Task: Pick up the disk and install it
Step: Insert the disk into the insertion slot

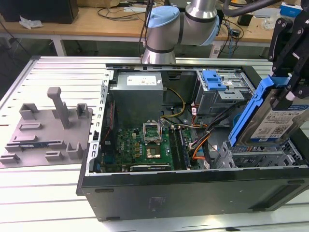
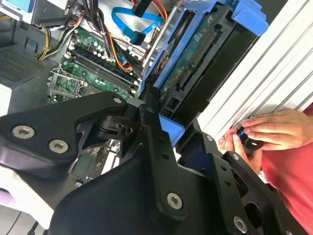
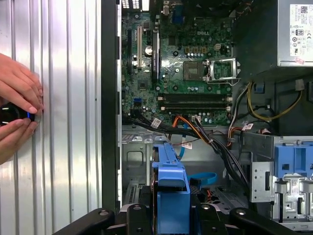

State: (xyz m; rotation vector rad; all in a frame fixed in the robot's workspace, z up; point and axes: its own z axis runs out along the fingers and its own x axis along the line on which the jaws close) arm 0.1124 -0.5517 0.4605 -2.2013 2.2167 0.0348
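Computer case (image 1: pixel 193 198), grey fixture (image 1: pixel 46 130) on ribbed table (image 1: pixel 43 193)

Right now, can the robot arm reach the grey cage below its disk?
Probably yes. Its jaws grip the disk, tilted just above the open grey cage, and no cable seems to cross between them.

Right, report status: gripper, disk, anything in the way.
Status: gripper half open on the disk. Disk tilted above the drive cage, not seated. Cables beside the cage.

open computer case (image 1: pixel 193 193) holds a green motherboard (image 1: pixel 137 145); grey fixture block (image 1: pixel 43 130) lies beside it.
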